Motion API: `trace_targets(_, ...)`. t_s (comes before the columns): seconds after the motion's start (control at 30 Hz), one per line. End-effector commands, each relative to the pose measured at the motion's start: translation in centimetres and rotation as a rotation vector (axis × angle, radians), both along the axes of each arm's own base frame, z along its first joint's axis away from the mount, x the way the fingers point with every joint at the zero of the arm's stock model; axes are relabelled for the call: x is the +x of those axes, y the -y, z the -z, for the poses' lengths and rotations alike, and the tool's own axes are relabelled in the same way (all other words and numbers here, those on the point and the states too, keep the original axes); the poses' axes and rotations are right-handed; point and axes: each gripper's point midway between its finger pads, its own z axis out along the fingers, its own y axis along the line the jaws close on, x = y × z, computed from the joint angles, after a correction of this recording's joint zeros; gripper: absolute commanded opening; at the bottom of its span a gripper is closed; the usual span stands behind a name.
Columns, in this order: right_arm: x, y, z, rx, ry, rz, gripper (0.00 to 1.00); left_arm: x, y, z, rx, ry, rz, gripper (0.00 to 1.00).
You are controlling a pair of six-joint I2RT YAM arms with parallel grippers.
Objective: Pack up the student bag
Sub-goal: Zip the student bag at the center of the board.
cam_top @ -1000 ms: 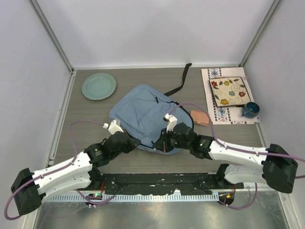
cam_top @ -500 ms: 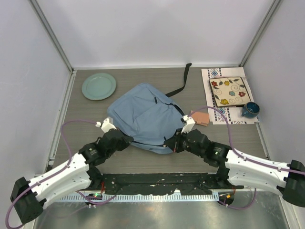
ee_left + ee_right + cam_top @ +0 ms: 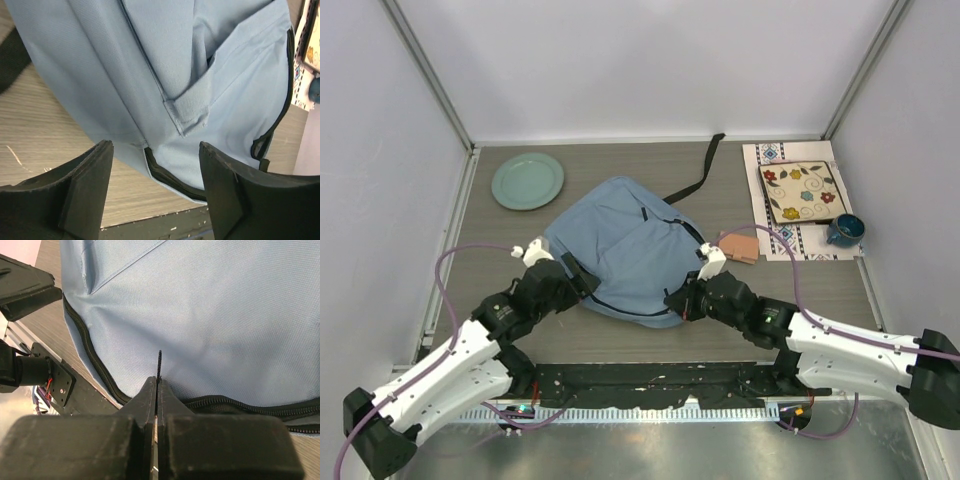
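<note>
Student bag (image 3: 620, 240) lies flat mid-table (image 3: 650, 165), strap end pointing to the far wall, rounded near hem facing the arm bases. Long axis runs roughly near-to-far, tilted a little left at the far end.

Key relation: the dark zipper (image 3: 167, 177) follows the near hem, and that hem sits between the two grippers.

Right gripper (image 3: 157, 386) is at the hem's near-right corner, fingers pressed fully together on a thin black zipper pull (image 3: 159, 362) that stands up out of the pinch. The bag fabric lies just beyond it.

Left gripper (image 3: 155, 150) is at the near-left of the hem, fingers (image 3: 85, 185) spread and grasping nothing. The hem and zipper line up with the gap, just ahead. We judge it nearer to the free edge.

Both forearms run low over the table and converge on the hem from either side.

Our reading: the mouth is not yet opened, and the pinched pull would need to travel along the hem away from the left gripper.
</note>
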Motion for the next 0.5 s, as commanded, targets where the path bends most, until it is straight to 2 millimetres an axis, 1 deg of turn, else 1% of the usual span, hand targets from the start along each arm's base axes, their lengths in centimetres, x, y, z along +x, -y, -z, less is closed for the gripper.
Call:
trace_targets(0.0, 0.7, -1.3, -1.9, 0.065, 0.042, -0.008, 0.01, -1.9, 1.7, -0.7, -0.096, -0.085, 0.044, 0.75)
trace_targets(0.03, 0.7, -1.3, -1.9, 0.066, 0.041, -0.007, 0.01, -2.2, 2.0, -1.7, -0.172, -0.080, 0.014, 0.79)
trace_targets(0.07, 0.8, -1.3, -2.0, 0.070, 0.041, -0.003, 0.01, -2.6, 2.4, -1.9, -0.205, -0.081, 0.011, 0.83)
trace_targets(0.1, 0.8, -1.2, -2.0, 0.071, 0.043, -0.002, 0.01, -3.0, 2.5, -1.8, -0.235, -0.089, 0.003, 0.85)
trace_targets(0.13, 0.9, -1.1, -2.0, 0.070, 0.047, 0.008, 0.01, -3.3, 2.8, -2.2, -0.273, -0.082, 0.003, 0.92)
trace_targets(0.17, 0.9, -1.0, -2.1, 0.073, 0.050, 0.009, 0.01, -4.2, 3.9, -2.4, -0.319, -0.107, 0.016, 0.93)
trace_targets(0.23, 1.0, -0.9, -2.0, 0.063, 0.056, 0.011, 0.01, -4.6, 4.7, -2.5, -0.334, -0.105, 0.005, 0.96)
trace_targets(0.27, 0.9, -0.8, -1.9, 0.056, 0.055, 0.010, 0.01, -5.8, 6.1, -1.9, -0.332, -0.144, 0.033, 0.97)
trace_targets(0.3, 1.0, -0.8, -1.9, 0.050, 0.059, 0.009, 0.01, -5.4, 6.7, -2.7, -0.347, -0.116, 0.007, 0.98)
trace_targets(0.33, 1.0, -0.8, -1.9, 0.047, 0.058, 0.009, 0.01, -5.7, 7.6, -2.7, -0.343, -0.118, 0.010, 0.99)
trace_targets(0.37, 1.0, -0.7, -2.0, 0.047, 0.058, 0.013, 0.01, -6.9, 9.2, -2.3, -0.338, -0.142, 0.033, 1.00)
trace_targets(0.4, 1.0, -0.7, -2.1, 0.048, 0.062, 0.014, 0.01, -6.3, 9.8, -3.1, -0.345, -0.104, 0.003, 1.00)
trace_targets(0.47, 1.1, -0.5, -2.3, 0.053, 0.064, 0.024, 0.01, -6.6, 11.6, -2.8, -0.370, -0.107, 0.004, 1.00)
